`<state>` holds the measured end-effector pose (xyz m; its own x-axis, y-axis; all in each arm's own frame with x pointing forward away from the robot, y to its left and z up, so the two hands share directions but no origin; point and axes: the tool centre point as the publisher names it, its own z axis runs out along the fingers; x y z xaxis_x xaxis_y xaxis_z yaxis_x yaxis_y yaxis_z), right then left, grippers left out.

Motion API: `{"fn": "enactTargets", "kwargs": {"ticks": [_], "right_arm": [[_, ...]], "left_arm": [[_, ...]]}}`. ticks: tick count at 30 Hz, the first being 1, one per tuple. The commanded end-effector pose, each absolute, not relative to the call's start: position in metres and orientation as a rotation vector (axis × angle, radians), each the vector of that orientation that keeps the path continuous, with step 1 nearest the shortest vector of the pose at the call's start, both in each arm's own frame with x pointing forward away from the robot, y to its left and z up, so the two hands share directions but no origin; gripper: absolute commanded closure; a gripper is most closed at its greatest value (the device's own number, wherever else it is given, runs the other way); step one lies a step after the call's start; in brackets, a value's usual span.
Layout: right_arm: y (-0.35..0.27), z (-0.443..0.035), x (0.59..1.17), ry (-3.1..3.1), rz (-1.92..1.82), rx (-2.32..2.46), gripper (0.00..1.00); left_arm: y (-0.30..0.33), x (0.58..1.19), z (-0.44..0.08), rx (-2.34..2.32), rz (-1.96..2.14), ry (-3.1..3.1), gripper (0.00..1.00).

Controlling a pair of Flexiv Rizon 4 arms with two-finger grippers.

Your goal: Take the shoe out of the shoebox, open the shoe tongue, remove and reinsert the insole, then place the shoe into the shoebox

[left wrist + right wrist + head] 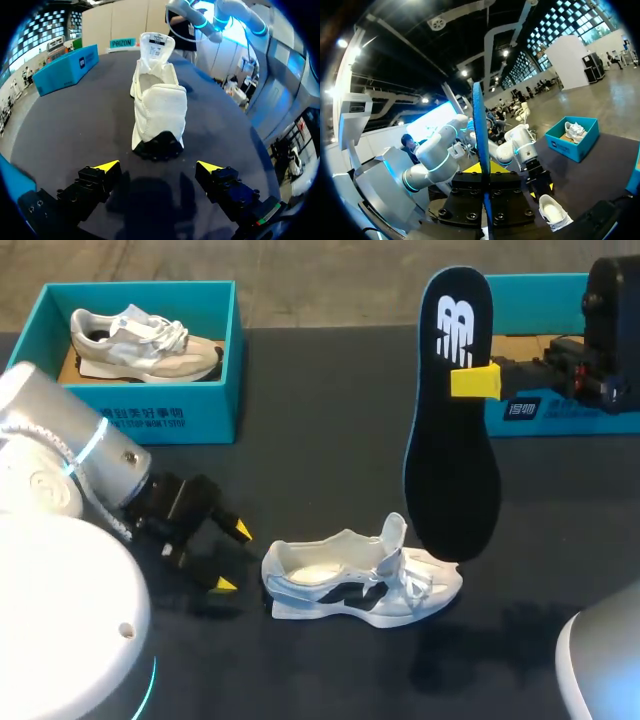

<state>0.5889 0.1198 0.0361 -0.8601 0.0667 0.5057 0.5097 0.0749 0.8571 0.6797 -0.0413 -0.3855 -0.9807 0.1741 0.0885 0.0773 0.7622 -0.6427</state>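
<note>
The right gripper was clamped on the dark insole near its top end, so it hung in the air over the front of the white shoe, which stood on the black table. The insole looked thin, light and bendy, so its loose end could flop when pushed in. The left gripper was just behind the shoe's heel with its fingers apart, and I think the light shoe would slide unless held by that firm heel.

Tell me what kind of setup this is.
Likely a robot test bench for shoe handling: a black table, a teal shoebox, a white shoe lying out, and the right tool holding an insole upright.
</note>
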Motion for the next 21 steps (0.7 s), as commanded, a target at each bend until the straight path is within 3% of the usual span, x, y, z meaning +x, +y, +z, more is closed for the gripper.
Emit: {"fn": "enactTargets", "kwargs": {"ticks": [1,12,21], "right_arm": [[0.122,0.036,0.591,-2.025,-1.842,-0.573,1.0],[0.122,0.036,0.591,-2.025,-1.842,-0.573,1.0],[0.122,0.036,0.591,-2.025,-1.842,-0.573,1.0]], "left_arm": [[-0.036,0.679,-0.368,-0.284,0.616,-2.945,0.0],[-0.052,0.679,-0.367,-0.21,0.482,-3.018,0.0],[-0.079,0.679,-0.336,-0.255,0.34,-3.071,0.0]]}}
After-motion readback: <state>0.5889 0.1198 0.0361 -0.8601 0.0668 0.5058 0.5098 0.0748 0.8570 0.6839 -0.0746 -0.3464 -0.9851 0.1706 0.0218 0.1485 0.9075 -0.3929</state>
